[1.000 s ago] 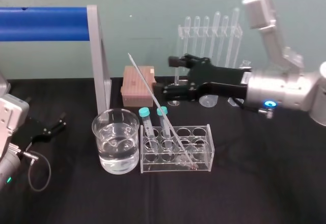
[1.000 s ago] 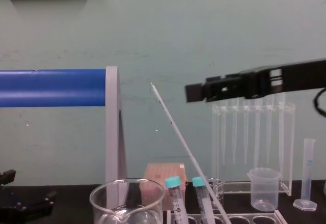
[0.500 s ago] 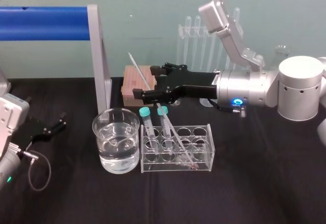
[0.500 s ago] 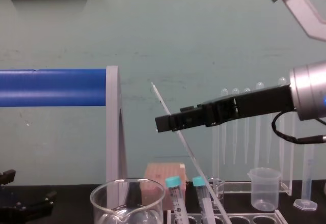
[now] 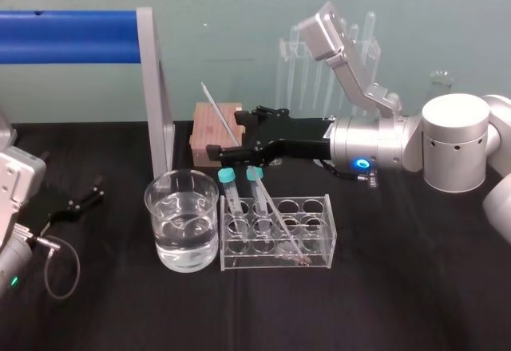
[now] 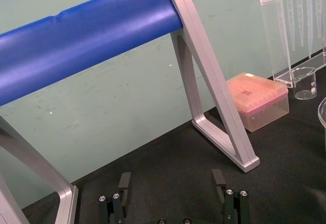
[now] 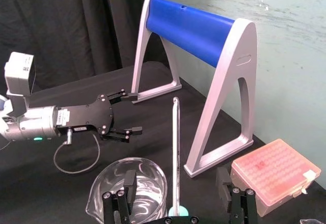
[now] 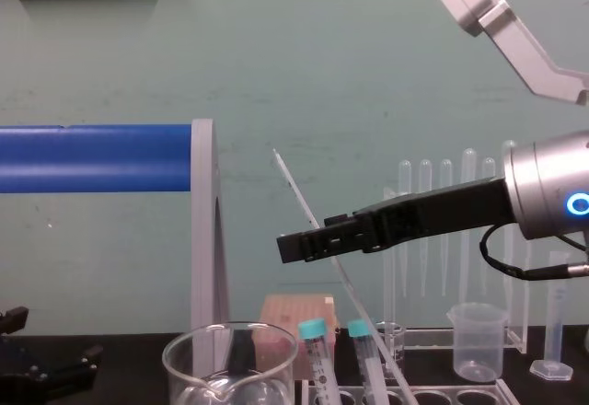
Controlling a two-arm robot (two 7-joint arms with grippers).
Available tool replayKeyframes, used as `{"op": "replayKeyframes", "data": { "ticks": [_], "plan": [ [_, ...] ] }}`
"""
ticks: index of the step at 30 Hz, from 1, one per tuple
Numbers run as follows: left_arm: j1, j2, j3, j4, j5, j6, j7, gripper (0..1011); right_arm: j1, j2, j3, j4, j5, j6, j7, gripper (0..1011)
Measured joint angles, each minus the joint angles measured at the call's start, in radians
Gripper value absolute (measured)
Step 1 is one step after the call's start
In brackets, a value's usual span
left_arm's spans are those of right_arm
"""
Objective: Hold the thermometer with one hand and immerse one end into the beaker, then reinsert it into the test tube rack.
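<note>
Your right tool (image 5: 231,134) hangs spread wide around the thermometer (image 5: 216,108), apparently not touching it; the rod leans in the test tube rack (image 5: 319,201), just right of the beaker (image 5: 160,239). Meanwhile your left tool (image 5: 92,193) sits released at far left

Blue roller (image 5: 68,37) on silver A-frame upper left, pink tip box (image 5: 209,128) centre, pipette stand (image 5: 291,64) upper centre-right, two teal-capped tubes (image 5: 227,175) centre; chest view: plastic beaker (image 8: 477,341), graduated cylinder (image 8: 557,318) lower right.
</note>
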Motion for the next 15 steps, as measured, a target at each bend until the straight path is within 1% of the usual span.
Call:
{"op": "replayKeyframes", "data": {
  "ticks": [5,8,15],
  "plan": [
    [0.000,0.000,0.000,0.000,0.000,0.000,0.000,1008,0.007,-0.015,-0.003,0.021,-0.012,-0.017,-0.002,1003],
    [0.000,0.000,0.000,0.000,0.000,0.000,0.000,1008,0.010,-0.018,-0.005,0.026,-0.018,-0.024,-0.002,1003],
    [0.000,0.000,0.000,0.000,0.000,0.000,0.000,1008,0.009,-0.017,-0.004,0.025,-0.017,-0.023,-0.002,1003]
  ]
}}
